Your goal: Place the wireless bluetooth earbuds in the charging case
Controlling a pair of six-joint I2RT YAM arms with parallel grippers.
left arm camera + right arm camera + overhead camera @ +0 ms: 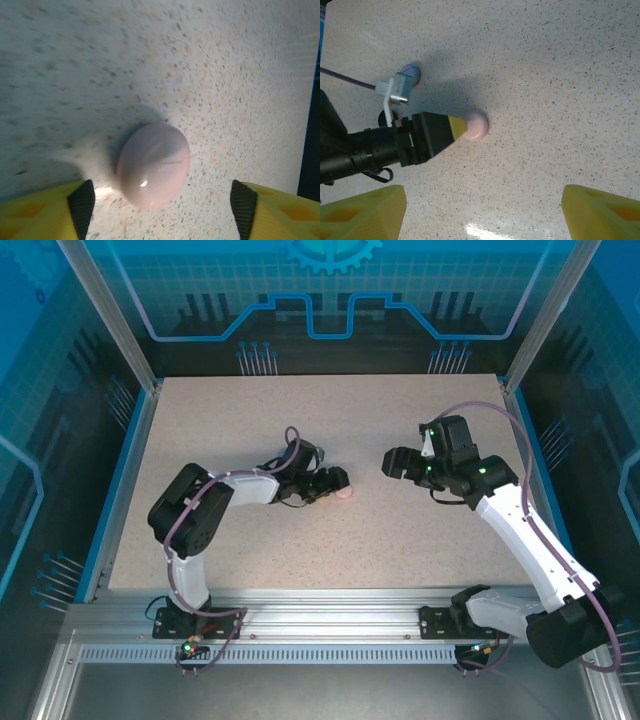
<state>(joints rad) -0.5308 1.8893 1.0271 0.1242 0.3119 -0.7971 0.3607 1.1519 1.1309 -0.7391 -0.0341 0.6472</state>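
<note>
Left gripper (334,482) is low over the middle of the desk (220,430), and its jaws are apart. In its own wrist camera the black pads (81,207) stand wide either side of the pale pink charging case (153,165), with clear speckled desk showing between each pad and the shell. Nothing is clamped. The case lies flat on the desk with its lid down, a smooth closed pebble, so I cannot tell whether a pair of earbuds is inside.

Across the way, the right gripper (481,210) hangs higher with its jaws wide and nothing between them. It is looking down on the left arm's yellow fingertip, which sits right against the pink case. Beyond that, near the left arm's camera mount, a lilac rounded piece (411,75) peeks out, partly hidden. It is probably another case, but I won't swear to it.

My read on the step: the pink case looks shut and sits free of the open jaws, so this is either the end of one case or the set-up for a fresh grasp on it. If it is finished, the left arm should rise straight up without knocking the shell, which looks smooth and likely to skid. If it has to be opened, one arm must pin the base while the other works the lid seam.
</note>
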